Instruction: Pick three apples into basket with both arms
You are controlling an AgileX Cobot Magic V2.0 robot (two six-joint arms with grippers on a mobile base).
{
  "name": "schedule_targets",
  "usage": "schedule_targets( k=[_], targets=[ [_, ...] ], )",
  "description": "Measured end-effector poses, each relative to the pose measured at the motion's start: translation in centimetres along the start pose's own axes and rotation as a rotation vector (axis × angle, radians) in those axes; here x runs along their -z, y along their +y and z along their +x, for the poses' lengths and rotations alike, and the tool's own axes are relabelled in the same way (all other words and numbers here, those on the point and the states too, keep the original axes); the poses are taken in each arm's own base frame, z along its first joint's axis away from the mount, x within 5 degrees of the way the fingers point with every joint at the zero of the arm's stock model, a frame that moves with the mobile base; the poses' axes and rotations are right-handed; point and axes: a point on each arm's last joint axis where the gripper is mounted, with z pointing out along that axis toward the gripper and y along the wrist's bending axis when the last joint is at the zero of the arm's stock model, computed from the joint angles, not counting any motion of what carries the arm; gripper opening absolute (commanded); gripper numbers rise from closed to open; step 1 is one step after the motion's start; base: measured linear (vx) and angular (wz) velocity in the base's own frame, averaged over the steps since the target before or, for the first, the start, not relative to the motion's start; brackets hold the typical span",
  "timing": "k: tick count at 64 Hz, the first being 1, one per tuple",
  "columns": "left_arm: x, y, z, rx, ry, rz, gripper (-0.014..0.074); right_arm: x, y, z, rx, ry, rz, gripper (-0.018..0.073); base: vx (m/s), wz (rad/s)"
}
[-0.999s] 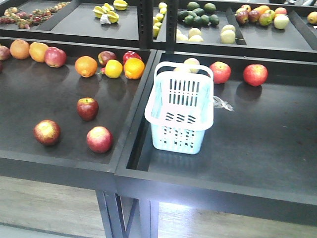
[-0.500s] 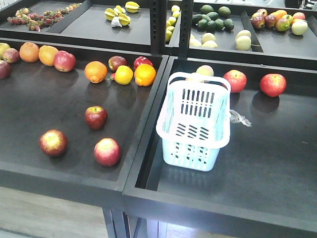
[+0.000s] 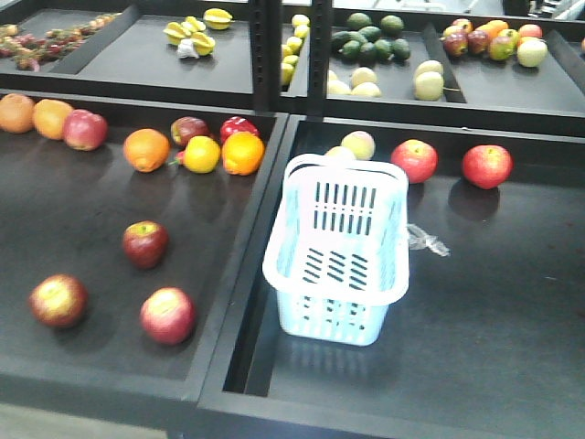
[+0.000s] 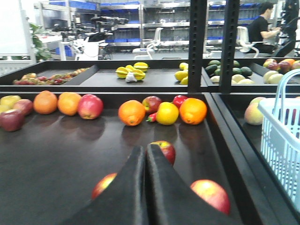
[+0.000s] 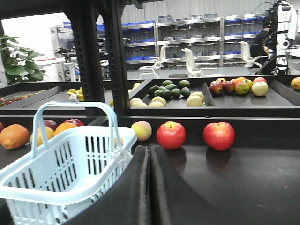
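Note:
Three dark red apples with yellow patches lie in the left tray: one (image 3: 145, 243) further back, one (image 3: 58, 301) at the front left, one (image 3: 168, 315) at the front right. The pale blue basket (image 3: 333, 290) stands empty in the right tray, near the divider. In the left wrist view my left gripper (image 4: 145, 149) is shut with nothing in it. It points at the back apple (image 4: 165, 151), with the other two (image 4: 104, 184) (image 4: 212, 194) either side. My right gripper (image 5: 150, 149) is shut and empty, just right of the basket (image 5: 61, 164). Neither arm shows in the front view.
Oranges (image 3: 146, 149), a yellow fruit (image 3: 202, 154) and more red fruit line the back of the left tray. Behind the basket lie a pale apple (image 3: 358, 144) and two red apples (image 3: 414, 160) (image 3: 486, 165). A plastic scrap (image 3: 425, 240) lies to its right. A raised divider (image 3: 247, 265) separates the trays.
The front view has shifted, first one way and then back, and has closed in, so trays, apples and basket now sit lower and larger. Nothing on the trays has moved.

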Motion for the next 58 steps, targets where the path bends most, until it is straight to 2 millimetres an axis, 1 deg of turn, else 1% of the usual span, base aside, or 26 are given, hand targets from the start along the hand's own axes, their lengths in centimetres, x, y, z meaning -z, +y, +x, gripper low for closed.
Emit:
schedule_targets(
  k=[34,58],
  targets=[
    [0.00,0.00,0.00,0.000,0.000,0.000,-0.0006,0.00,0.00,0.00,0.000,0.000,0.000,-0.0005,0.11,-0.21],
    [0.00,0.00,0.00,0.000,0.000,0.000,-0.0006,0.00,0.00,0.00,0.000,0.000,0.000,-0.0005,0.07,-0.09]
  ],
)
